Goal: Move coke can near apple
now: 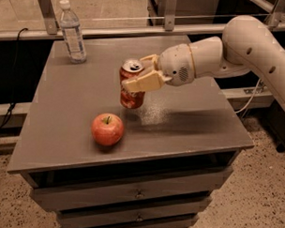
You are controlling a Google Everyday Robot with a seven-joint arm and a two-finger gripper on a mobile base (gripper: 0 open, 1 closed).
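Above the tabletop (63, 108), just behind the apple (107, 129): mid-carry, jaws closed around the coke can (132, 91). Next: lower upright beside apple, then let go.

grey table (198, 122): apple (107, 129), bottle (72, 33); fingers (143, 81) w/ coke can (131, 99) above.

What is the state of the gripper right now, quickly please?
Gripper: closed, holding the coke can over the table, just beyond the apple.
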